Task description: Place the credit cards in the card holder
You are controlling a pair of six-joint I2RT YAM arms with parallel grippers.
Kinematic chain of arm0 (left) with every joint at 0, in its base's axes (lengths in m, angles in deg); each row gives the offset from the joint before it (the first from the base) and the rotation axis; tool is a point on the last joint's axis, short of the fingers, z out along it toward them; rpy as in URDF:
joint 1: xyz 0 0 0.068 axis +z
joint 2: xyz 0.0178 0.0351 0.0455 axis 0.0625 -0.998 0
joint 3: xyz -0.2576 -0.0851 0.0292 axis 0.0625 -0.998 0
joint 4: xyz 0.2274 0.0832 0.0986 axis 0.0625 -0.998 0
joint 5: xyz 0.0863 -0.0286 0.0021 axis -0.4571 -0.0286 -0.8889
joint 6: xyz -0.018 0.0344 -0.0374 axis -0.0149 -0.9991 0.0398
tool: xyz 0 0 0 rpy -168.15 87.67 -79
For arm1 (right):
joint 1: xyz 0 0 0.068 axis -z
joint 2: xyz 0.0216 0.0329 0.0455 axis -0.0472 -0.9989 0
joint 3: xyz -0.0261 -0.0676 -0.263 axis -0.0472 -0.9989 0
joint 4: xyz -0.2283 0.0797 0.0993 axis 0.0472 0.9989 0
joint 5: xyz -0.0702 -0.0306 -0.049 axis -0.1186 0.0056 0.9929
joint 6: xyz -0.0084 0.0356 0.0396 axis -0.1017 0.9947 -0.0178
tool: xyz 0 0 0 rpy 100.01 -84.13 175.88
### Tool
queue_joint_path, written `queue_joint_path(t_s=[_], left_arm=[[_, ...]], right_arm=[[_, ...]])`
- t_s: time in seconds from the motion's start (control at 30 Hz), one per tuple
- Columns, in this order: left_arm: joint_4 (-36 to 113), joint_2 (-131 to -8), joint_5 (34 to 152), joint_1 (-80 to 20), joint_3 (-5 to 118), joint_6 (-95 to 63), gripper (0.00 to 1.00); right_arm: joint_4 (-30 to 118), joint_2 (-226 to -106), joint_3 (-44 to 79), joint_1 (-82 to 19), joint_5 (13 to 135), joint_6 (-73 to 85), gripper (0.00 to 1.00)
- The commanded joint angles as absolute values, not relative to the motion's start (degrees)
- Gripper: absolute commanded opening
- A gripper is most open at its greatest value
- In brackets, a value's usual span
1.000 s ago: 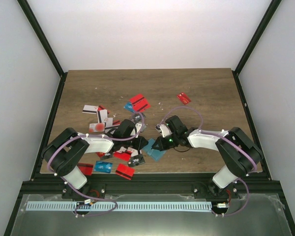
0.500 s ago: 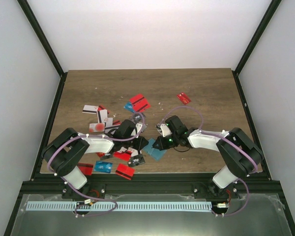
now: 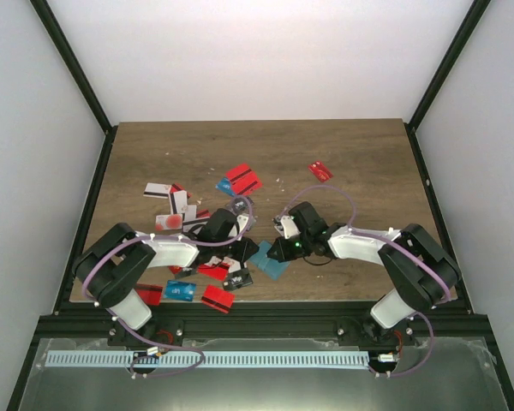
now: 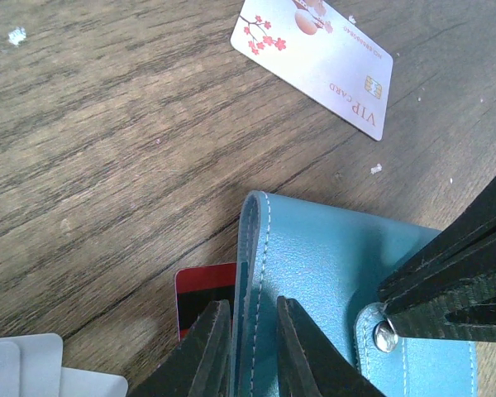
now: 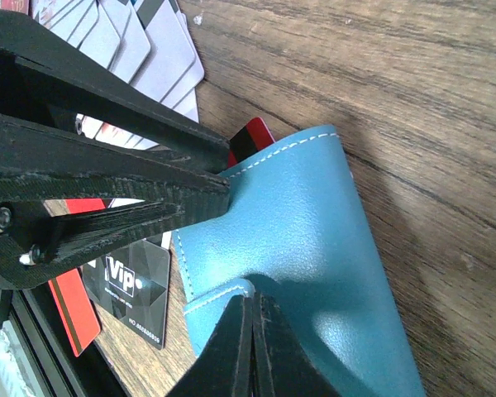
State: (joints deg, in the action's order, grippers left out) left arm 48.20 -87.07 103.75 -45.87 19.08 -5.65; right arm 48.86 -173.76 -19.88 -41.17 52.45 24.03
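Pinching from both sides: the left gripper point(image 4: 252, 304) has its jaws nearly together on the stitched edge of one flap of the flat teal-blue leather card holder point(image 4: 331, 265). The right gripper point(image 5: 254, 302) is fully closed on another edge of the same holder, close to the silver snap stud point(image 4: 386, 335). The two sets of fingertips sit near each other with the holder between them, low over the brown wooden table point(image 3: 368, 163).

Progress: this reads as the opening step. The holder looks folded or only partly spread. Its inner pockets are not visible in any view, and no card shows inside. Judgement: nothing is loaded yet, so the whole batch is left to do.

The thin rectangular plastic credit cards point(image 3: 207, 272) all lie loose on the table:
- a red card with black stripe point(image 4: 200, 289), tucked under the holder, just beside the left fingertips
- a white VIP card with blossom print point(image 4: 318, 62), well ahead of the left fingers
- a black VIP card point(image 5: 132, 289), on the table just beside the left gripper
- a fan of pale grey cards point(image 5: 140, 50), beyond the left fingers in the right wrist view
- a pair of red cards point(image 3: 244, 180) and a single red card point(image 3: 320, 171), farther out past both grippers

Likely next steps: spread the flap to expose a pocket, then free one gripper to pick a card.
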Motion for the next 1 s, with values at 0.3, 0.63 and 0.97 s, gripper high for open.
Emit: queue_joint_path(t_s=[0.3,0.63,0.97], left_arm=[[44.0,-87.2,101.9,-46.3,17.6,-6.9,0.18],[43.9,-86.9,102.5,-46.7,17.8,-7.2,0.18],[42.6,-87.6,101.9,-48.7,19.2,-8.0,0.18]], right_arm=[[52.7,-173.0,-23.6,-41.5,56.5,25.5,0.01],[52.3,-175.2,-23.8,-41.5,57.2,25.6,0.01],[53.5,-177.4,-21.5,-41.5,58.6,25.3,0.01]])
